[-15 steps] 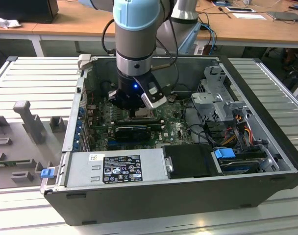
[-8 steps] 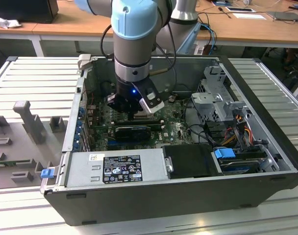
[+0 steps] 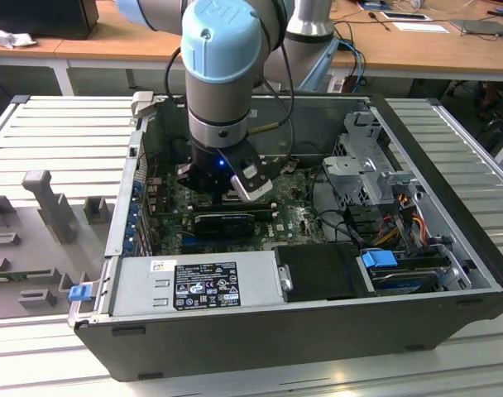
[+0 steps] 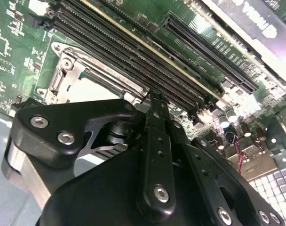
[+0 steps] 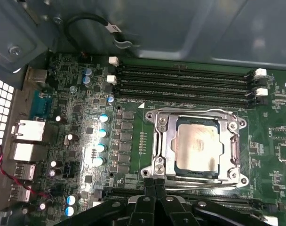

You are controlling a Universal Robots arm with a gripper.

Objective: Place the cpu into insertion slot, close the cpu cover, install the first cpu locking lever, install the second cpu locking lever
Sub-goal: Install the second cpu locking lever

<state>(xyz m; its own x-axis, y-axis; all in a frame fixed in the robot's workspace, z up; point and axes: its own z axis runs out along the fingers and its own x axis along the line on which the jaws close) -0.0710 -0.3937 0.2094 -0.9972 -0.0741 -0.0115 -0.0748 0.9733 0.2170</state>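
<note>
Your arm reaches down into the open computer case (image 3: 450, 273), which lies on its side on the slatted metal worktop (image 3: 61, 132), and your hand (image 5: 154, 184) hangs low over the green motherboard (image 5: 77, 141). In the first wrist view its two black fingers (image 5: 147, 197) are pressed together, clenched with nothing between them, and their tips sit right at the edge of the insertion slot (image 5: 158, 141), at the side next to the nearer memory slots. The cpu (image 5: 195, 145) already lies flat inside that slot, its pale metal face showing. The cpu cover (image 5: 230, 141) is folded down over it, a silvery frame ringing the chip so that the face shows through the central window. A thin metal bar, one of the locking levers (image 5: 194, 178), runs along the slot's edge next to your fingertips; you cannot tell from here whether it is latched. In the second wrist view the same closed fingers (image 4: 154, 141) point down beside the slot's silvery corner (image 4: 63, 70), with the long black memory slots just beyond. In the exterior view the grey power supply (image 3: 194, 285) sits along the case's near wall, and a black card (image 3: 225, 222) lies just beside the wrist.
</note>
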